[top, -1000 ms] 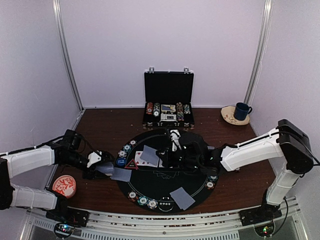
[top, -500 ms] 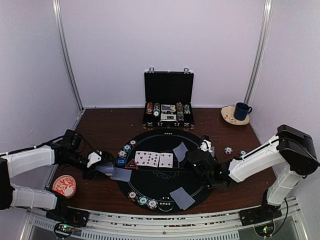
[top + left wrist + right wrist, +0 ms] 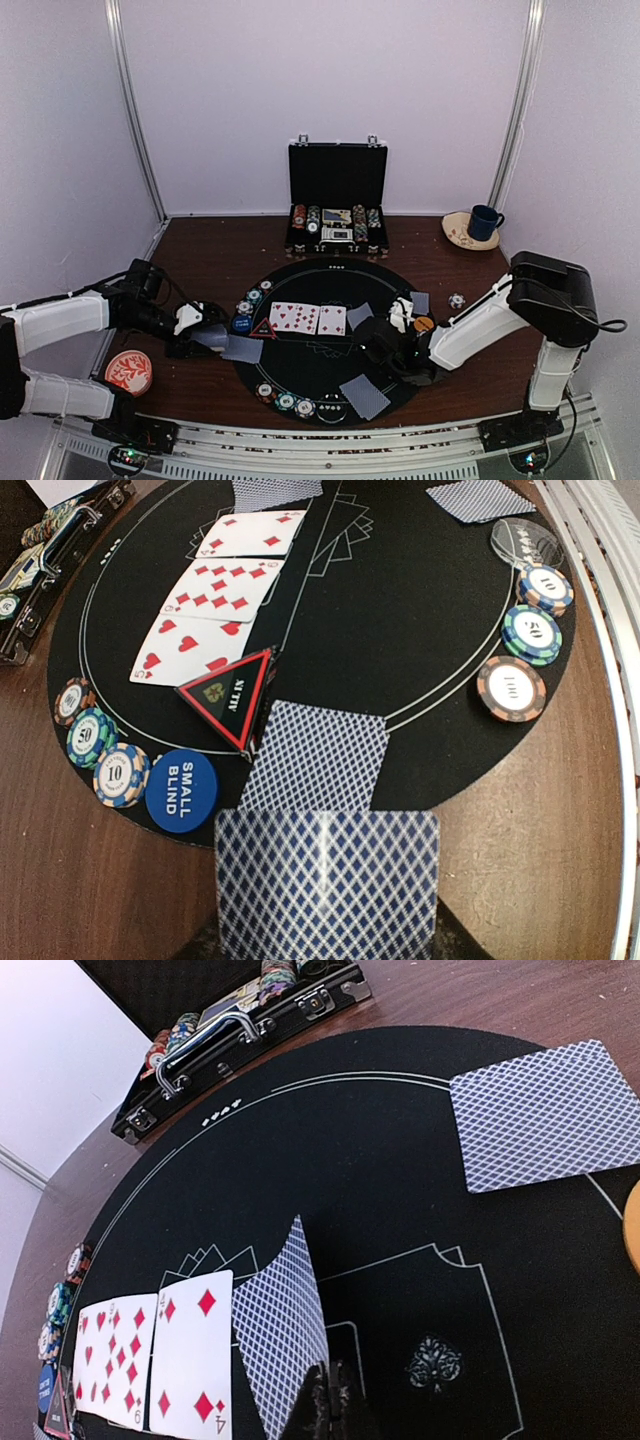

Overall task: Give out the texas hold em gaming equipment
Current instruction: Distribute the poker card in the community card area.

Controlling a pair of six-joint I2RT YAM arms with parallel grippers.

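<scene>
The right pincer (image 3: 327,1405) is clamped shut on the lower edge of a grey-blue-backed playing card (image 3: 283,1330). This card is held up on edge and tilted over the round black felt mat (image 3: 400,1160), just right of a row of three face-up red-suited cards (image 3: 215,592). Further right, a face-down card (image 3: 545,1115) is seen lying at the mat's rim beside an orange button disc (image 3: 424,324). The left pincer (image 3: 207,338) holds a deck of blue-backed cards (image 3: 328,880) at the mat's left edge, over the brown wooden counter (image 3: 210,250). Just right of it another face-down card (image 3: 315,755) is seen lying flat. A red-edged black triangle marker (image 3: 232,695) and a blue round "SMALL BLIND" disc (image 3: 181,790) are placed just beyond it. Small striped-edge poker chips (image 3: 122,775) are ranged along the rim. An open black briefcase (image 3: 337,175) is seen at the far side.
</scene>
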